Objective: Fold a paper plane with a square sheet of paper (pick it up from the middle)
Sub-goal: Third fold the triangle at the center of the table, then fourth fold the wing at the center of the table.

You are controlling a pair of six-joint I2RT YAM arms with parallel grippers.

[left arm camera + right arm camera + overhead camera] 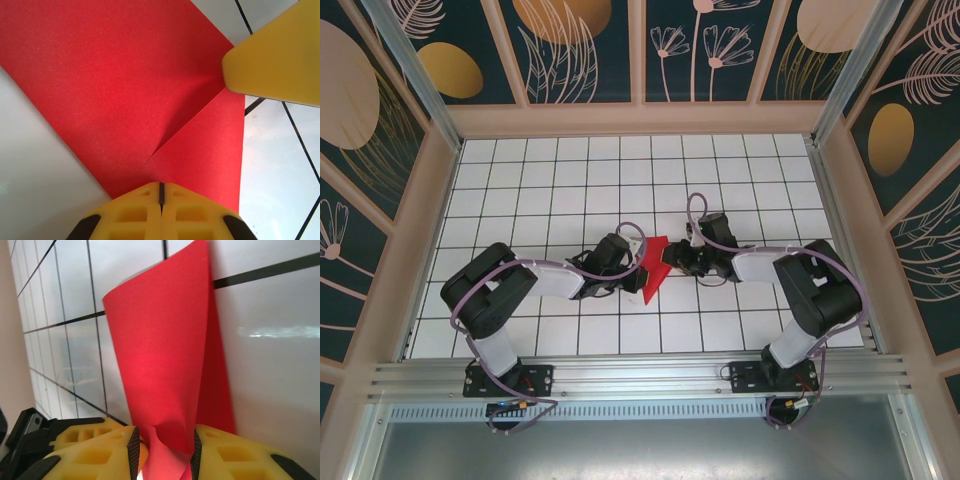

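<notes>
The square sheet of paper is bright red and lies partly folded on the white tiled table between my two grippers. My left gripper is on its left side. In the left wrist view its yellow fingers are shut at the sheet's near edge, where a crease runs in. My right gripper meets the sheet from the right, and one of its fingertips presses the paper there. In the right wrist view a curled fold of the sheet sits between the right gripper's parted pads.
Wooden walls with painted panels enclose the tiled table on three sides. A metal rail carrying both arm bases runs along the near edge. White tiles lie open behind and to both sides of the grippers.
</notes>
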